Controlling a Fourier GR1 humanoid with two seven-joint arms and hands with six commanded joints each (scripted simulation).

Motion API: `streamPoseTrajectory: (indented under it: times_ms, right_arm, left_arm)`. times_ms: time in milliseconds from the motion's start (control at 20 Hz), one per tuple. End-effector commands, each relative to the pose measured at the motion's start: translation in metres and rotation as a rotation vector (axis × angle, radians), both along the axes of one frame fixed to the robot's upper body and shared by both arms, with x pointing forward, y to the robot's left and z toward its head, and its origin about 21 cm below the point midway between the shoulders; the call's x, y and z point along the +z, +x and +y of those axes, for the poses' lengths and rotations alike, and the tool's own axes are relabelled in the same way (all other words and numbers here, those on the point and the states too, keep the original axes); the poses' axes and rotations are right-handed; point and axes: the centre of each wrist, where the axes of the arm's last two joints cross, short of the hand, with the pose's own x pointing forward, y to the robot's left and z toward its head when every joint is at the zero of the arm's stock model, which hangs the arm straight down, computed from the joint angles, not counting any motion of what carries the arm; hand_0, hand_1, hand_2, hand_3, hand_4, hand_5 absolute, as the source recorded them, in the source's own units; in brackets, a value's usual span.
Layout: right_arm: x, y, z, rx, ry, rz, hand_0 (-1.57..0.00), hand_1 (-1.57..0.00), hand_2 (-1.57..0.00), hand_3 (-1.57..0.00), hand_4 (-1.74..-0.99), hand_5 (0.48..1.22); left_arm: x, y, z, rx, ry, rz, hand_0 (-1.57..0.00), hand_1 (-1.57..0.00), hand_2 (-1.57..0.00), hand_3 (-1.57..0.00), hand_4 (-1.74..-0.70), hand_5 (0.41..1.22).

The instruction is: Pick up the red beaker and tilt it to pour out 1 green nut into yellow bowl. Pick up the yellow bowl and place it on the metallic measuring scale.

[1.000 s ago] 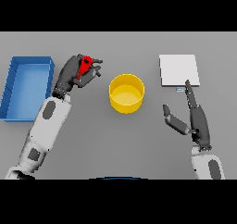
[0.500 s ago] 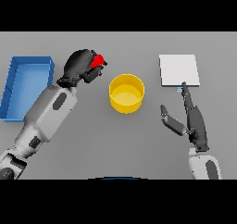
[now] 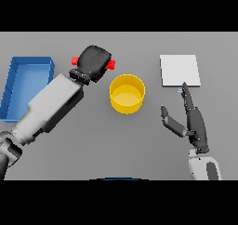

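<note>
Your left hand [image 3: 94,62] is clamped around the red beaker [image 3: 109,64], which shows only as red bits on either side of the dark fingers, its long axis lying roughly level and pointing toward the yellow bowl [image 3: 127,94]. From the head view, the bowl sits just right of and below the beaker, so pouring means carrying it slightly further over the rim. Your right hand [image 3: 192,120] rests with its fingers spread, below the metallic scale [image 3: 180,70] on the desk [image 3: 139,145].
</note>
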Motion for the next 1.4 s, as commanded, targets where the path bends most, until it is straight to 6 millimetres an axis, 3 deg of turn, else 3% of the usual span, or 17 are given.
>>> streamPoseTrajectory:
  times_ms: [0,100,300,500,900,1350]
  right_arm:
    - [0.000,-0.002,-0.004,0.001,0.003,-0.010,0.00,0.00,0.00,0.00,-1.287,0.690]
    - [-0.001,0.000,-0.003,-0.012,0.014,-0.015,0.00,0.00,0.00,0.00,-1.292,0.678]
    - [-0.003,0.001,-0.002,-0.014,0.054,-0.019,0.00,0.00,0.00,0.00,-1.294,0.653]
    - [-0.002,0.003,0.001,-0.020,0.052,-0.002,0.00,0.00,0.00,0.00,-1.291,0.634]
    - [-0.005,0.003,0.002,-0.046,0.015,0.004,0.00,0.00,0.00,0.00,-1.270,0.588]
    - [-0.007,0.000,0.001,-0.043,-0.014,-0.021,0.00,0.00,0.00,0.00,-1.210,0.592]
  left_arm:
    - [0.002,0.001,-0.003,-0.021,0.052,0.003,-1.57,-1.57,-1.57,-1.39,-1.69,1.211]
    - [0.009,0.004,-0.013,-0.085,0.147,-0.009,-1.57,-1.57,-1.57,-1.28,-1.70,1.215]
    - [0.010,0.004,-0.034,-0.199,0.335,-0.023,-1.57,-1.57,-1.57,-1.45,-1.72,1.218]
    - [0.006,0.005,-0.039,-0.257,0.530,-0.042,-1.57,-1.57,-1.57,-1.52,-1.73,1.220]
    - [0.014,0.006,-0.058,-0.345,0.774,-0.141,-1.57,-1.57,-1.57,-1.56,-1.74,1.221]
    - [0.016,0.006,-0.077,-0.454,1.022,-0.214,-1.57,-1.57,-1.57,-1.57,-1.73,1.221]
